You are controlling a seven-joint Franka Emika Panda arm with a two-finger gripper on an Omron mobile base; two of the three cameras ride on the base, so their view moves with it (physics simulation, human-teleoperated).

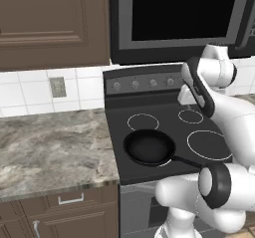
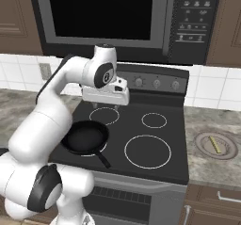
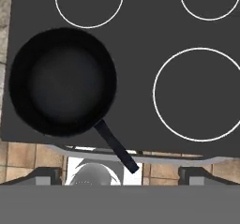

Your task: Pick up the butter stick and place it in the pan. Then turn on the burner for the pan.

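Note:
The black pan [image 2: 84,138] sits on the front left burner of the stove, its long handle [image 3: 115,145] pointing past the front edge. The pan [image 3: 63,82] holds nothing. A thin pale yellow butter stick [image 2: 216,145] lies on a round plate [image 2: 204,144] on the counter right of the stove. My gripper [image 2: 109,105] hangs open above the middle of the stove, pointing down, higher than the pan and far left of the butter. Nothing is between its fingers [image 3: 47,175]. From the left base the pan [image 1: 149,147] shows to the left of my arm.
Round knobs [image 2: 156,83] line the stove's back panel, behind the gripper. A microwave [image 2: 113,12] hangs low over the stove. The large front right burner ring [image 2: 147,151] is bare. A marble counter [image 1: 50,147] stretches left of the stove.

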